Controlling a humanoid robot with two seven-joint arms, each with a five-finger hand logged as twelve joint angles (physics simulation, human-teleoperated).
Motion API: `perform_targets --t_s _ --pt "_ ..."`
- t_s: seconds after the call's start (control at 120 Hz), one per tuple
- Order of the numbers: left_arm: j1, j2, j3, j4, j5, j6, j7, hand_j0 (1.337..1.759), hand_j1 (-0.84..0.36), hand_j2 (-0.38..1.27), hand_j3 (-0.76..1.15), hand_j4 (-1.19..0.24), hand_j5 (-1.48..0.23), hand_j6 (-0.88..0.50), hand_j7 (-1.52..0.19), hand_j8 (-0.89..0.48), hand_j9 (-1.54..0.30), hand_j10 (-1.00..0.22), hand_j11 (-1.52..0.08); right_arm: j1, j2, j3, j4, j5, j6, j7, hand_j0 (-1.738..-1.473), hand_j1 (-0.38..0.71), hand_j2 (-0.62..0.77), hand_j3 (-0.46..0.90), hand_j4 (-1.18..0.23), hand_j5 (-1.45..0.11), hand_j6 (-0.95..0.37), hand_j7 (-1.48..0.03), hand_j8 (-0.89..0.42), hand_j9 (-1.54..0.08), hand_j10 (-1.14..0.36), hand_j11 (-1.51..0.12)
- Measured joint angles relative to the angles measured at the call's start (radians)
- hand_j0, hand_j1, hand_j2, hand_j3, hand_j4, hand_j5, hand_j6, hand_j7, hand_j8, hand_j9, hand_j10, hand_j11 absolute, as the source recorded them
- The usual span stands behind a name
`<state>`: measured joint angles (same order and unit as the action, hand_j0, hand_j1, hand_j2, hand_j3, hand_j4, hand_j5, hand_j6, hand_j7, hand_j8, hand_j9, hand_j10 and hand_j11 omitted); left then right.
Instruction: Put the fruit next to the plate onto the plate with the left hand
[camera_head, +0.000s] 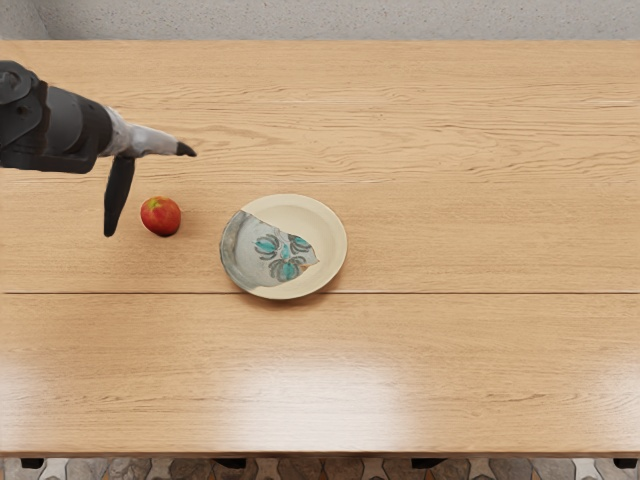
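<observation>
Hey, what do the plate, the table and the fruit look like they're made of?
Plate: likely glazed ceramic, smooth cream surface with a painted grey-teal patch. Table: wood or veneer, clear grain lines, satin finish with soft glare near the front. Fruit: looks like an apple, red, faintly shiny skin; real or plastic cannot be told.

Bare wood on the table (480, 150) all across the right half and along the near edge, with open passage there from any side. Only two things in the way, both left of centre: the apple (161, 216) and, to its right with a narrow strip of wood between, the plate (325, 225), low and shallow. Above and left of the apple, the left hand (128, 160) with fingers spread, one hanging just beside the fruit — open room over the apple's top and along its near side.
</observation>
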<state>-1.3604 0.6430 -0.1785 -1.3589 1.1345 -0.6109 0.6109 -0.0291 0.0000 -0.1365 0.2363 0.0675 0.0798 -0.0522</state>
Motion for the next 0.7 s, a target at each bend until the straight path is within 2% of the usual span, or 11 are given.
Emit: perform_targets --t_s 0.05,0.125,0.275,0.383,0.7 --pt "0.015 0.006 0.002 -0.014 0.02 0.0 0.0 1.658 0.35 0.0 0.0 0.0 0.0 -0.01 0.0 -0.01 0.0 0.0 0.0 0.0 0.0 0.0 0.0 0.0 0.0 0.0 -1.658 -0.33 0.0 0.0 -0.01 -0.02 -0.01 -0.02 -0.01 -0.02 -0.01 -0.02" --pt "0.025 0.053 0.004 -0.072 0.04 0.0 0.0 1.658 0.35 0.0 0.0 0.0 0.0 -0.01 0.0 -0.01 0.0 0.0 0.0 0.0 0.0 0.0 0.0 0.0 0.0 0.0 -1.658 -0.33 0.0 0.0 -0.01 -0.02 -0.01 -0.02 -0.01 -0.02 -0.01 -0.02" --pt "0.026 0.064 0.009 -0.152 0.065 0.0 0.0 1.658 0.35 0.0 0.0 0.0 0.0 -0.01 0.0 0.0 0.0 0.0 0.0 0.0 0.0 0.0 0.0 0.0 0.0 0.0 -1.658 -0.33 0.0 0.0 -0.01 -0.02 -0.01 -0.02 -0.01 -0.02 -0.01 -0.02" --pt "0.058 0.067 0.017 -0.158 0.068 0.0 0.0 1.658 0.35 0.0 0.0 0.0 0.0 0.0 0.0 0.0 0.0 0.0 0.0 0.0 0.0 0.0 0.0 0.0 0.0 0.0 -1.658 -0.33 0.0 0.0 -0.01 -0.02 -0.01 -0.02 -0.01 -0.02 -0.01 -0.02" --pt "0.07 0.071 0.034 -0.143 0.088 0.005 0.0 1.658 0.35 0.0 0.0 0.0 0.0 0.0 0.0 0.0 0.0 0.0 0.0 0.0 0.0 0.0 0.0 0.0 0.0 0.0 -1.658 -0.33 0.0 0.0 -0.01 -0.02 -0.01 -0.02 -0.01 -0.02 -0.01 -0.02"
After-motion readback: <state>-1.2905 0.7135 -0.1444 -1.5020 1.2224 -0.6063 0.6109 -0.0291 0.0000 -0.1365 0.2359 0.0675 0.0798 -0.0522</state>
